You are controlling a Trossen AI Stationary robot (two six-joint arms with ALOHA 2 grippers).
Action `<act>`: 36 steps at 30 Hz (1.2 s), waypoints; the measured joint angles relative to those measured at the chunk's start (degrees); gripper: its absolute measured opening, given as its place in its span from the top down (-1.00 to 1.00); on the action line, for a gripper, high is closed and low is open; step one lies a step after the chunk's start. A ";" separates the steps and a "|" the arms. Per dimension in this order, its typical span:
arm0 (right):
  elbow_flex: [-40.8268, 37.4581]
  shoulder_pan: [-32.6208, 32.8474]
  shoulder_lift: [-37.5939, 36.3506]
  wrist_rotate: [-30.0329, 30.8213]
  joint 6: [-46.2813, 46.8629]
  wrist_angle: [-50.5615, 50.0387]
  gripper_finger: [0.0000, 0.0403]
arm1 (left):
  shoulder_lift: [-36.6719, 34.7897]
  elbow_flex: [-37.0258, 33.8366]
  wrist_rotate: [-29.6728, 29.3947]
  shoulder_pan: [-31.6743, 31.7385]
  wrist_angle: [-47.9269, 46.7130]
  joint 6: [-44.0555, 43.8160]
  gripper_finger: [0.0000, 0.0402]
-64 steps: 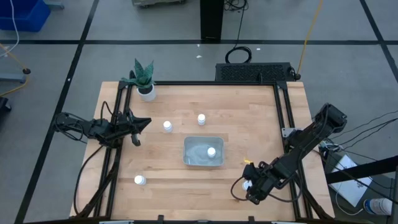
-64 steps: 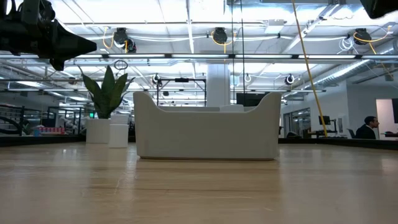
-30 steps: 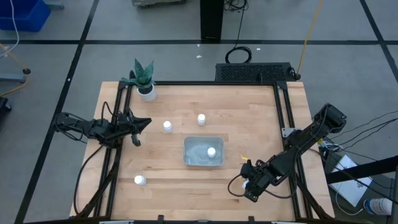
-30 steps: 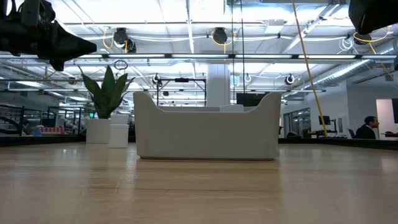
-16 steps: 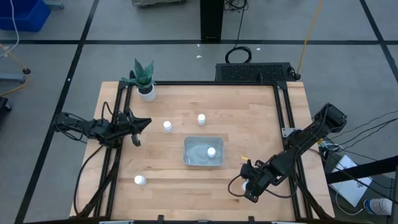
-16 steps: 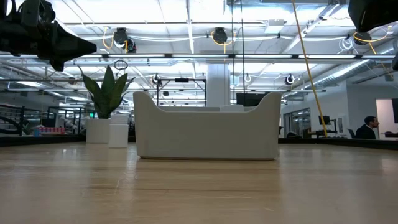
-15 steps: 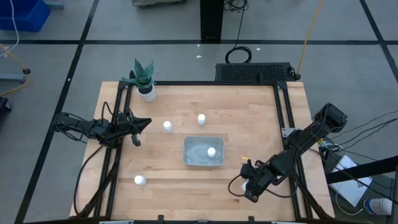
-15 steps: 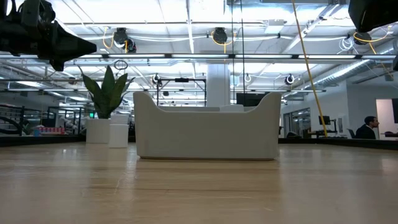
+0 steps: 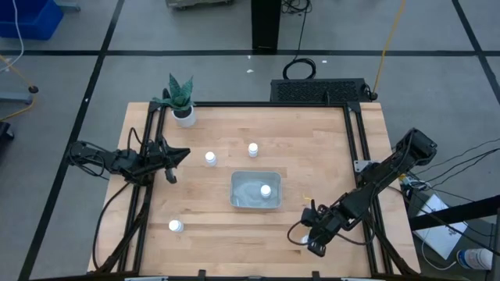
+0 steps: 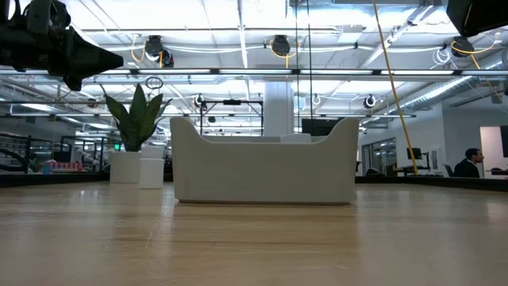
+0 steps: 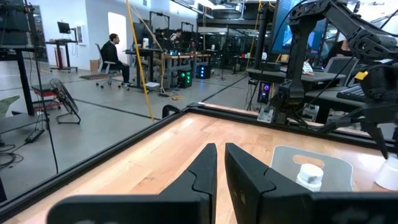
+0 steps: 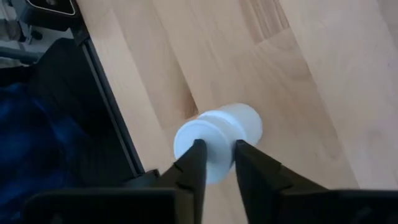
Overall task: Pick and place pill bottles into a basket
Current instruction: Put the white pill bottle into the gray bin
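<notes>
— Right gripper (image 12: 214, 163)?
— Nearly shut, holding nothing, over a pill bottle (image 12: 219, 140) at the table's front right.
— Left gripper (image 11: 220, 168)?
— Fingers nearly together, holding nothing, at the left edge.
— Basket (image 9: 242, 190)?
— Mid-table — 1 bottle (image 9: 266, 190) inside.

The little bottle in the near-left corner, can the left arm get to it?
Probably yes. The bottle stands alone on bare table, on the left gripper's side, with nothing between them.
</notes>
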 joint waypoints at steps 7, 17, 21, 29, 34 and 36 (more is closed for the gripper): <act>-0.09 -0.31 -0.14 0.49 -2.46 3.03 0.71 | 0.00 0.01 0.00 0.00 0.00 0.02 0.81; -0.41 -1.58 -2.82 5.85 -2.25 1.59 0.17 | 0.00 0.01 -0.02 0.00 -0.44 0.02 0.81; -0.41 -1.96 -2.91 5.02 -2.37 1.92 -0.01 | 0.02 0.01 0.02 0.00 -0.57 0.02 0.81; -0.37 -3.82 -2.97 -0.64 -0.47 2.56 -0.18 | 0.02 0.01 0.00 0.00 -0.81 0.02 0.81; -0.26 -4.70 -3.02 -3.45 0.98 2.94 -0.18 | 0.01 0.01 0.02 0.00 -0.83 0.02 0.81; -0.26 -4.76 -3.02 -3.55 1.36 2.11 -0.16 | 0.02 0.01 0.02 0.00 -0.82 0.02 0.81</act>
